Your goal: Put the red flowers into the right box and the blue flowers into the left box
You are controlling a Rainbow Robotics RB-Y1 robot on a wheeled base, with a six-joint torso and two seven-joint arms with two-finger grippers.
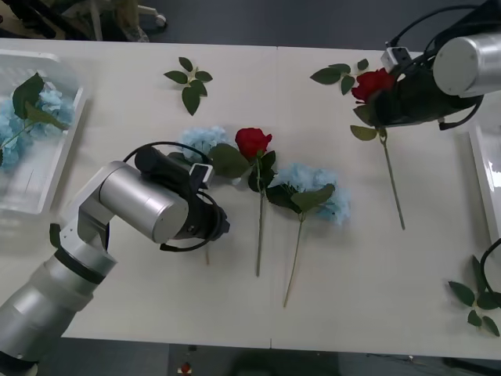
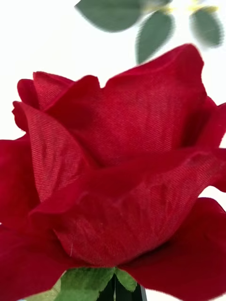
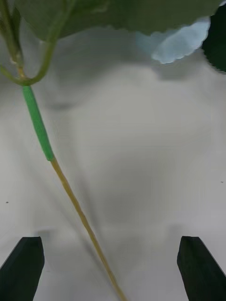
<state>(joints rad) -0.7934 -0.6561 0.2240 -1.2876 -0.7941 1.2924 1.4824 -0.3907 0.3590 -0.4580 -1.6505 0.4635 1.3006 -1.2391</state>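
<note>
White tabletop carries the middle red rose. Left of that rose, the left gripper reaches down from a bent arm, black fingers spread wide over a blue hydrangea's stem (not touching). Far right of it, the right gripper grips another red rose.

A white table spans the scene under even light, a dark floor visible beyond its far edge

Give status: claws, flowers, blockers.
Left claw open, straddling blue flower stem. Right claw at red rose, table's far right. Middle rose lies close beside.
</note>
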